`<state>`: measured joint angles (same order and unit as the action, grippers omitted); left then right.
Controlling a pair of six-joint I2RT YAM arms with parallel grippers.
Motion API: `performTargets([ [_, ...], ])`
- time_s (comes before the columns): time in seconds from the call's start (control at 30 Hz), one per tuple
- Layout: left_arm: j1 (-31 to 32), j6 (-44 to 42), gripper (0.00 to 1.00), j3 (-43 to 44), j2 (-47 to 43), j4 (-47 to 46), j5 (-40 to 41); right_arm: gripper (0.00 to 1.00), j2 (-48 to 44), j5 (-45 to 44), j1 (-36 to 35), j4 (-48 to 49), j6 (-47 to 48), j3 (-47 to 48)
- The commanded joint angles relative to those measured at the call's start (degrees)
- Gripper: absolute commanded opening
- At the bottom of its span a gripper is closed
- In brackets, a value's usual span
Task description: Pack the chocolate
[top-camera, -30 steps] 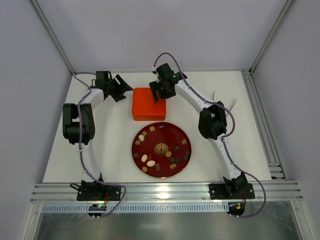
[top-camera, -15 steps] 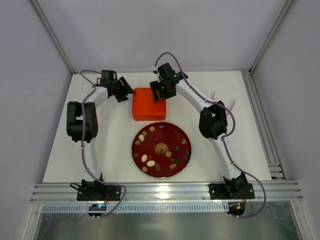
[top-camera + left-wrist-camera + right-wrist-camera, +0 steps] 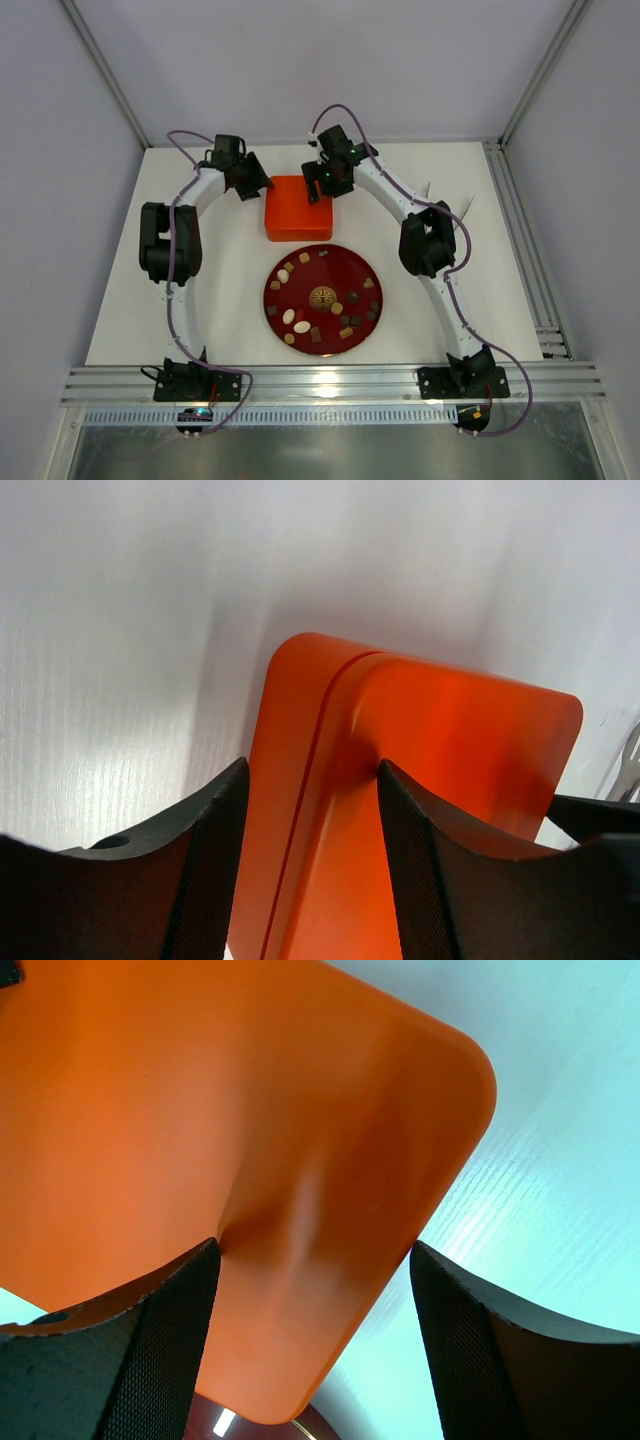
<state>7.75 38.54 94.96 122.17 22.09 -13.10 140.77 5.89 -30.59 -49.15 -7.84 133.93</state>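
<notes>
The left pincer (image 3: 260,186) has advanced to the orange box (image 3: 297,215). Its jaws have narrowed and now straddle the box's corner edge.

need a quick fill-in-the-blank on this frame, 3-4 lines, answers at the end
1. All the chocolate lies on the round ___ plate.
2. Beyond the plate, away from the arm bases, stands a square box coloured ___.
3. The plate's centre bears a ___ emblem.
4. The right claw, at a corner of the box, has its jaws ___.

Answers: red; orange; gold; open
</notes>
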Motion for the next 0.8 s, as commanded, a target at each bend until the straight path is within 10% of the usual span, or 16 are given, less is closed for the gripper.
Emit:
performTargets([
  [0.0, 1.30, -2.51, 0.52, -0.48, 4.39, 9.37, 7.82, 0.77, 2.32, -1.67, 1.23, -2.36, 0.81, 0.19],
  [0.77, 6.40, -2.07, 0.43, -5.04, 6.24, 17.20, 11.96, 0.77, 5.57, -5.45, 2.11, -5.52, 1.24, 2.22],
])
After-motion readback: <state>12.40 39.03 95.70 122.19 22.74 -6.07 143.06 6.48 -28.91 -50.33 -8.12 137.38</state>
